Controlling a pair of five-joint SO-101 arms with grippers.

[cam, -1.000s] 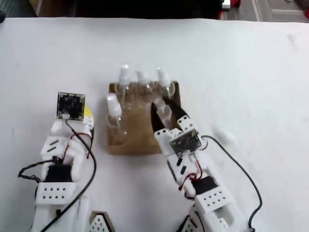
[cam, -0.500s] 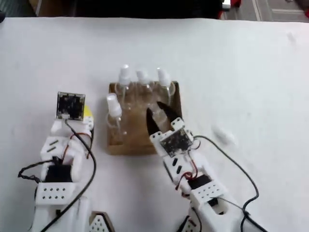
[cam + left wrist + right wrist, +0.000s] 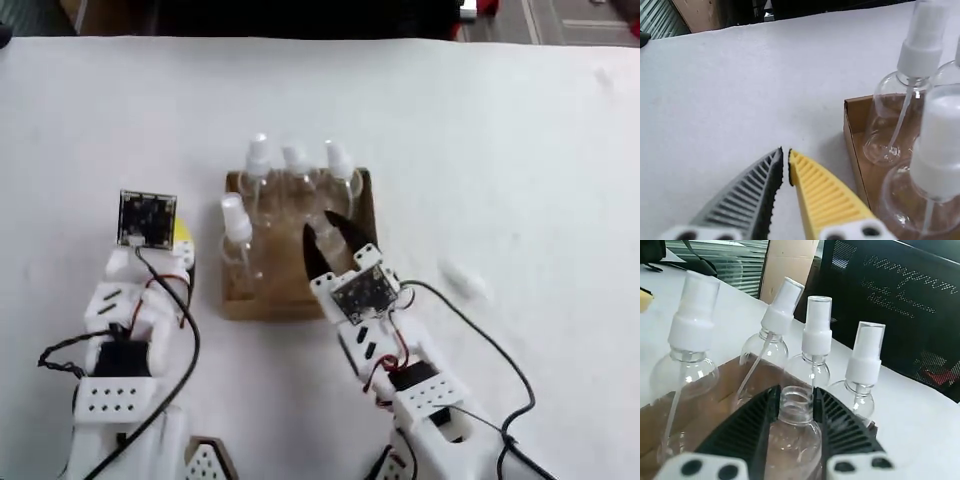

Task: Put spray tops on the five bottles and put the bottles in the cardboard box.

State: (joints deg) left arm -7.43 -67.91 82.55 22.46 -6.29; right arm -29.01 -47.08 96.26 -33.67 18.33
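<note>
Table [image 3: 520, 150], white, carries the low brown cardboard box [image 3: 283, 296] between the two arms, and in it stand four clear round bottles [image 3: 687, 375] with white spray tops [image 3: 694, 310], three along the far wall and one at the left. The fifth bottle [image 3: 796, 440], clear with a bare open neck, is at the box's right side, its neck clasped between the black fingers [image 3: 747, 430] of the right gripper [image 3: 795, 394]. The left gripper [image 3: 785, 156], grey and yellow, is pressed together on nothing, over the table just beside the box.
</note>
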